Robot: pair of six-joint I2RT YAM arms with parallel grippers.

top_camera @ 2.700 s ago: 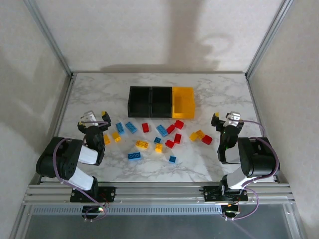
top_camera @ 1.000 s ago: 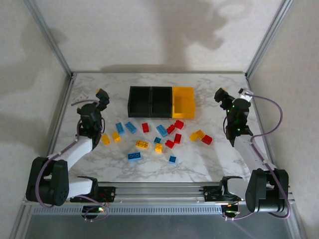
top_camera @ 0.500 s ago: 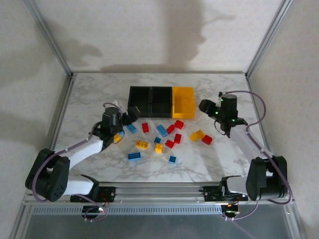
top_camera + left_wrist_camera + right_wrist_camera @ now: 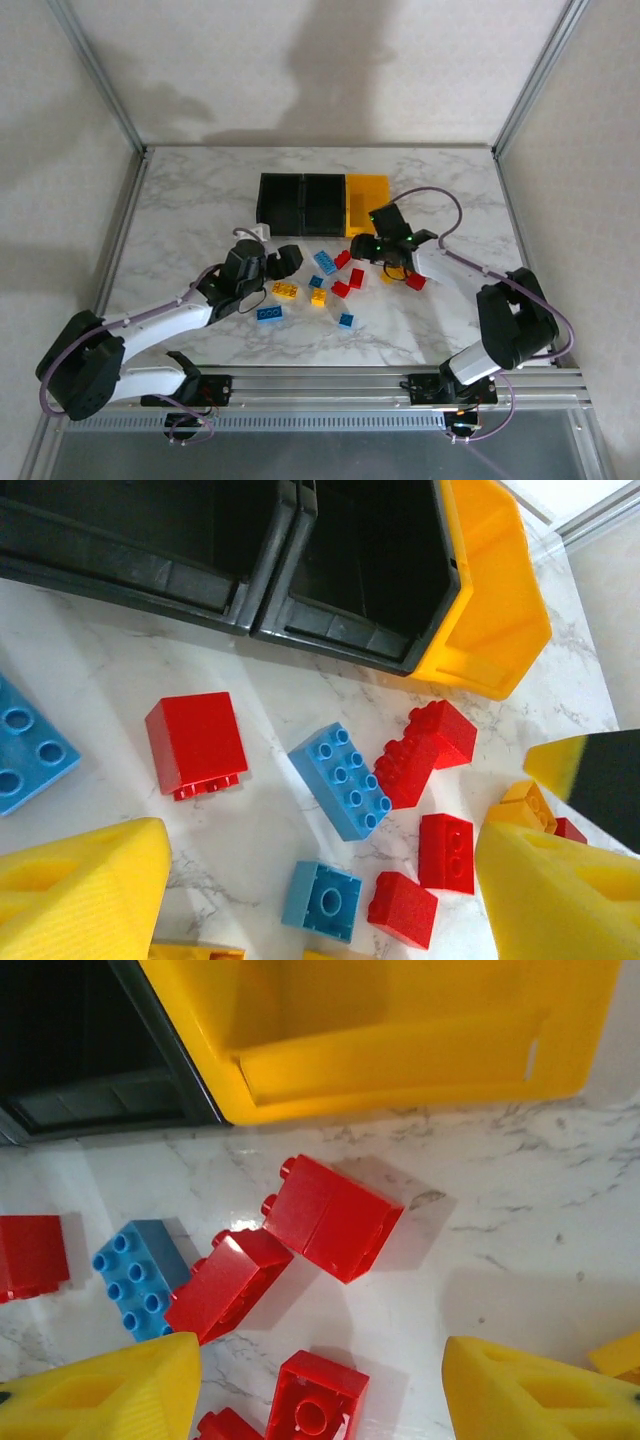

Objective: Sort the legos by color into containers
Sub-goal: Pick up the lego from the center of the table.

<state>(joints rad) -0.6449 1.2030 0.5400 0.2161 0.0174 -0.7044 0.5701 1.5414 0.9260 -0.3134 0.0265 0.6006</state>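
Observation:
The legos lie loose on the marble in front of three joined containers: two black bins (image 4: 300,200) and a yellow-orange bin (image 4: 368,205). My left gripper (image 4: 320,900) hangs open over a small upturned blue brick (image 4: 322,900) and a red brick (image 4: 402,910). A long blue brick (image 4: 340,780) lies just beyond them. In the top view the left gripper (image 4: 283,260) sits at the pile's left side. My right gripper (image 4: 320,1400) is open above an upturned red brick (image 4: 315,1400). Two red bricks (image 4: 330,1217) lie ahead of it. Nothing is held.
A square red brick (image 4: 196,742) and a blue one (image 4: 25,755) lie left of the pile. Yellow-orange bricks (image 4: 285,290) and a blue brick (image 4: 268,313) sit nearer the front. The right gripper's finger (image 4: 595,780) reaches into the left wrist view, close by.
Both arms have swung inward from the table's sides toward the pile of bricks. Both pairs of jaws have narrowed but stay open.

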